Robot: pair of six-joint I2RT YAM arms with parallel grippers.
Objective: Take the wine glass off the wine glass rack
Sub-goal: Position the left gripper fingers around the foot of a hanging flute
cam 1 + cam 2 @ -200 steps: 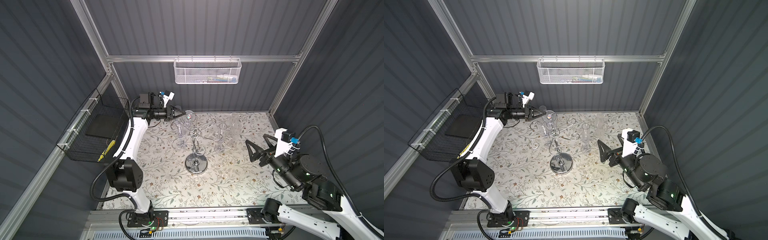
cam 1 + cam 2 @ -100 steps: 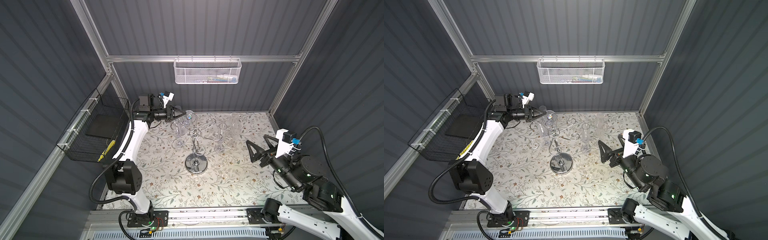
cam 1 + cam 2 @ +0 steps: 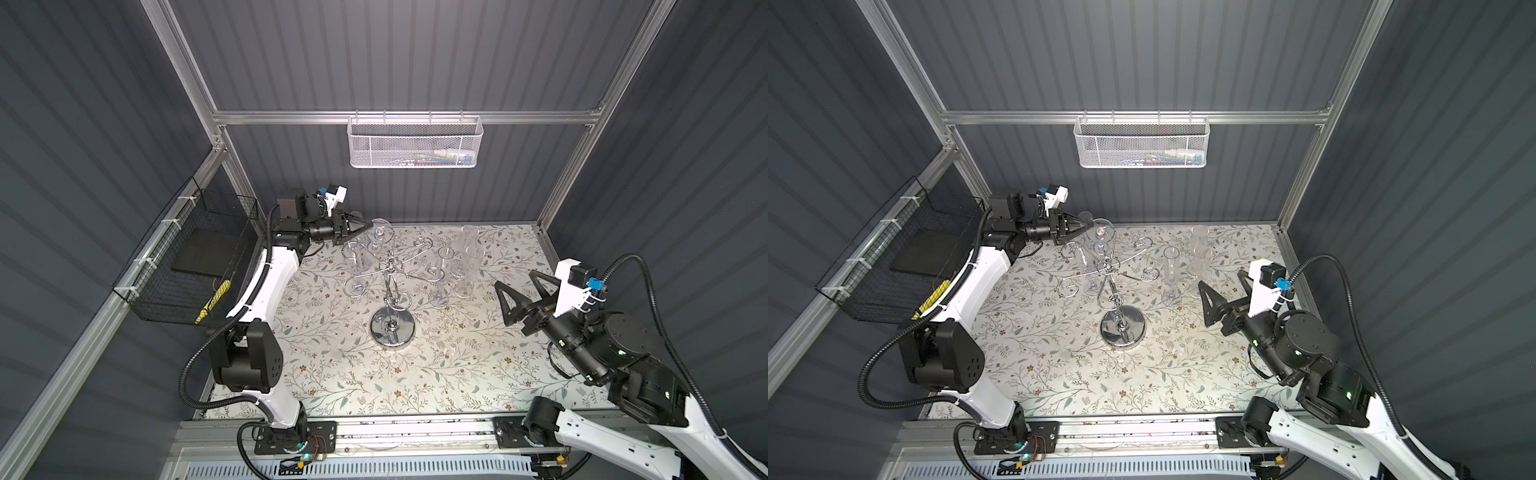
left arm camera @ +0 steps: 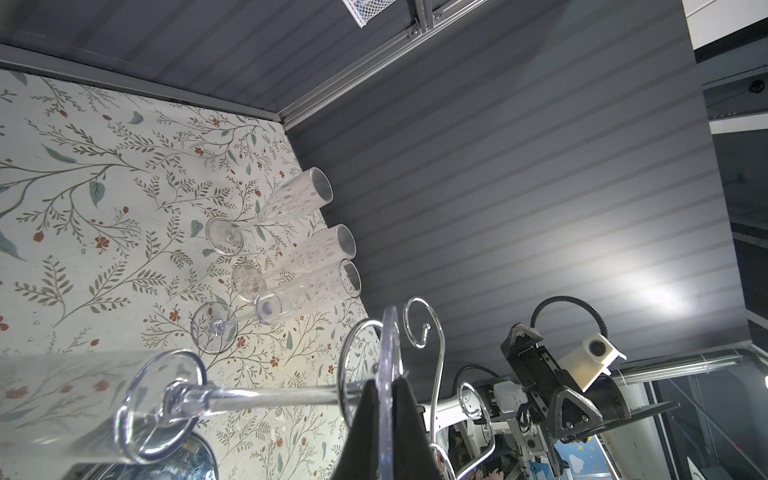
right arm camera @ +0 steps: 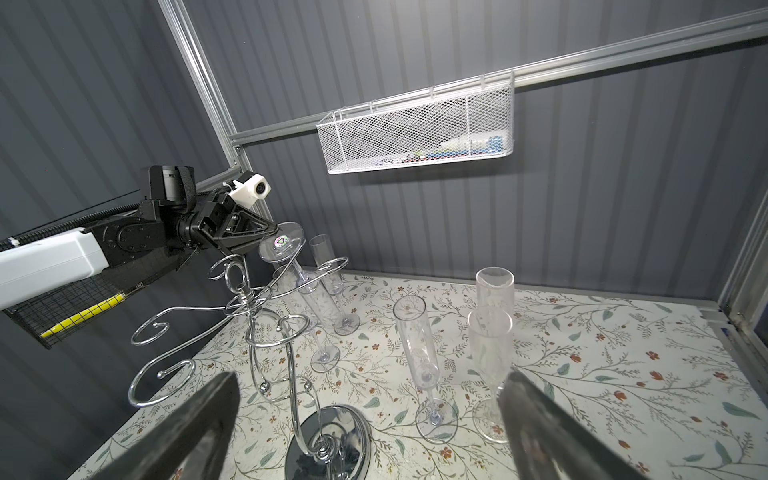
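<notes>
The chrome wine glass rack [image 3: 392, 272] stands mid-table on its round base [image 3: 1122, 328]. A clear wine glass [image 5: 282, 244] hangs foot-up and tilted from a back-left arm, its stem [image 4: 270, 397] passing through the curled hook. My left gripper [image 3: 368, 226] is shut on the rim of the glass's foot; in the left wrist view the disc sits edge-on between the black fingers [image 4: 365, 424]. My right gripper [image 3: 520, 291] stands open at the right of the table, well off the rack, with nothing between its fingers [image 5: 195, 428].
Several clear flutes stand upright on the flowered table: some right of the rack [image 3: 468, 253], others behind it to the left [image 3: 356, 266]. A white mesh basket [image 3: 413, 143] hangs on the back wall. A black wire basket [image 3: 195, 266] hangs on the left wall.
Almost nothing has moved. The left gripper stays clamped on the glass foot at the same spot, and the right arm has held still.
</notes>
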